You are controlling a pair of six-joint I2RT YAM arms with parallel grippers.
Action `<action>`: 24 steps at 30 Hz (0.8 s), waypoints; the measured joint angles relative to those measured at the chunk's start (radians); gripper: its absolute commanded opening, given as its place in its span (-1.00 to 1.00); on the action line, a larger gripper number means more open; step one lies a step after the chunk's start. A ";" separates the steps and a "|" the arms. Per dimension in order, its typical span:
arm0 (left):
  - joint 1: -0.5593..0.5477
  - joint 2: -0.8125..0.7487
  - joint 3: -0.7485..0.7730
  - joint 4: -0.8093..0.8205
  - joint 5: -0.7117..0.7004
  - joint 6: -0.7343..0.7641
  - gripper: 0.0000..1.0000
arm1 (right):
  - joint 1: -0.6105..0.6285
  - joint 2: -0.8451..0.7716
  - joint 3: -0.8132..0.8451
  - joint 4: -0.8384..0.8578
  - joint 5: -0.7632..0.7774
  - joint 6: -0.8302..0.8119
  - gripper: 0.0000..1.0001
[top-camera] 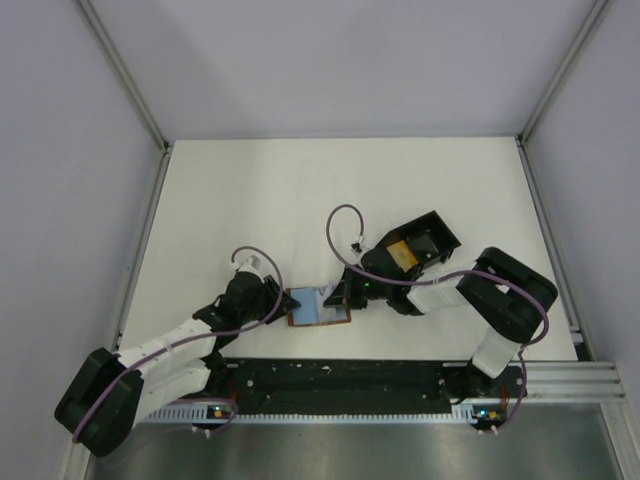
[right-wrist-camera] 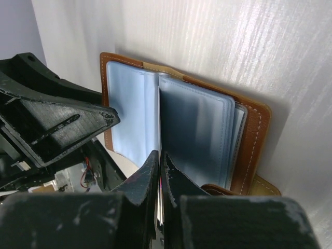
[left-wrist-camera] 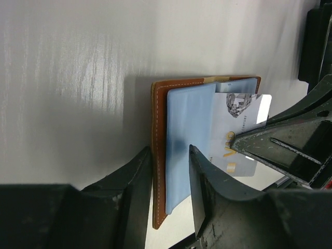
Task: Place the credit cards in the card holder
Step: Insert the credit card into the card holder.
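Card holder (left-wrist-camera: 158, 129) open on counter (top-camera: 300, 190); left claw (left-wrist-camera: 170, 153) parted astride its left edge; right claw (right-wrist-camera: 160, 155) pinching pale grey credit card (left-wrist-camera: 241, 111).

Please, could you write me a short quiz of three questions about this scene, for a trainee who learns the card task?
1. True or false: the brown leather folding card holder lies closed.
2. Which gripper pinches the pale grey plastic card? A: left. B: right.
3. Where does the tan-gold card sit?
Key: 1 false, it lies open. 2 B, the right gripper. 3 in the black slotted plastic box.
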 measured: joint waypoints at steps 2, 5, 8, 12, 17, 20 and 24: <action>-0.001 -0.008 -0.005 0.000 0.000 -0.002 -0.27 | 0.002 0.005 -0.002 0.023 -0.004 0.017 -1.00; -0.002 -0.016 -0.010 -0.002 -0.002 -0.004 -0.42 | 0.002 0.009 -0.018 0.060 -0.009 0.039 -1.00; -0.002 -0.020 -0.014 -0.012 -0.008 -0.005 -0.58 | 0.002 0.016 -0.019 0.070 -0.014 0.056 -1.00; -0.002 -0.022 -0.017 -0.017 -0.010 -0.005 -0.60 | 0.004 0.018 -0.019 0.081 -0.018 0.064 -1.00; -0.002 -0.022 -0.017 -0.019 -0.011 -0.005 -0.60 | 0.005 -0.018 -0.020 0.040 0.008 0.050 -1.00; -0.002 -0.022 -0.017 -0.019 -0.011 -0.005 -0.60 | 0.005 -0.053 -0.020 0.034 0.018 0.037 -1.00; -0.002 -0.022 -0.017 -0.019 -0.011 -0.005 -0.60 | 0.005 -0.051 -0.019 0.034 0.016 0.034 -1.00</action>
